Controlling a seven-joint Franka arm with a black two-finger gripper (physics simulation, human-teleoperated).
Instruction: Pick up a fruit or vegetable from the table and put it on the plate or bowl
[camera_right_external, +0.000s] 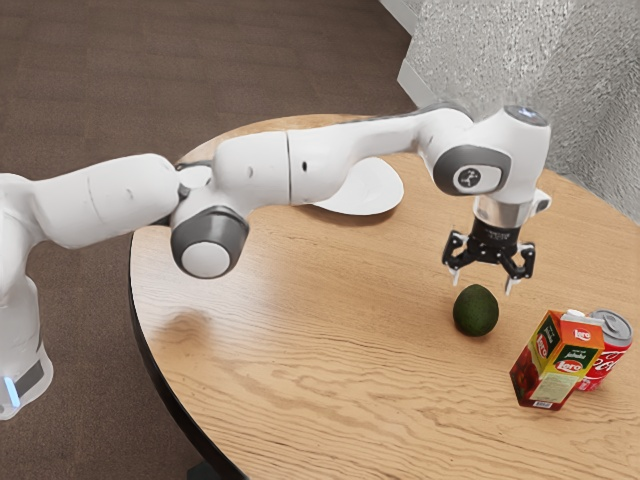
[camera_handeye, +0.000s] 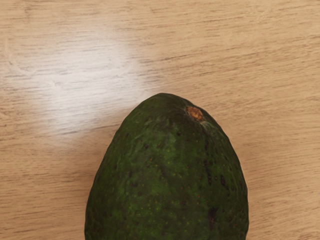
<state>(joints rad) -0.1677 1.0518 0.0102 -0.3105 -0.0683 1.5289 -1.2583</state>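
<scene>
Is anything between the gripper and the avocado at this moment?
Nothing. In the exterior view the open gripper hangs just above the avocado, and the small gap between them shows just the bare wood of the table.

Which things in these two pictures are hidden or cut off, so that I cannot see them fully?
- Plate, exterior view: the arm covers much of it.
- Soda can, exterior view: the juice carton hides part of it.
- Carton's small print, exterior view: too small to read.
- Avocado, wrist view: the picture's edge cuts off its wide end.
- Table, exterior view: cut off by the edges.
</scene>
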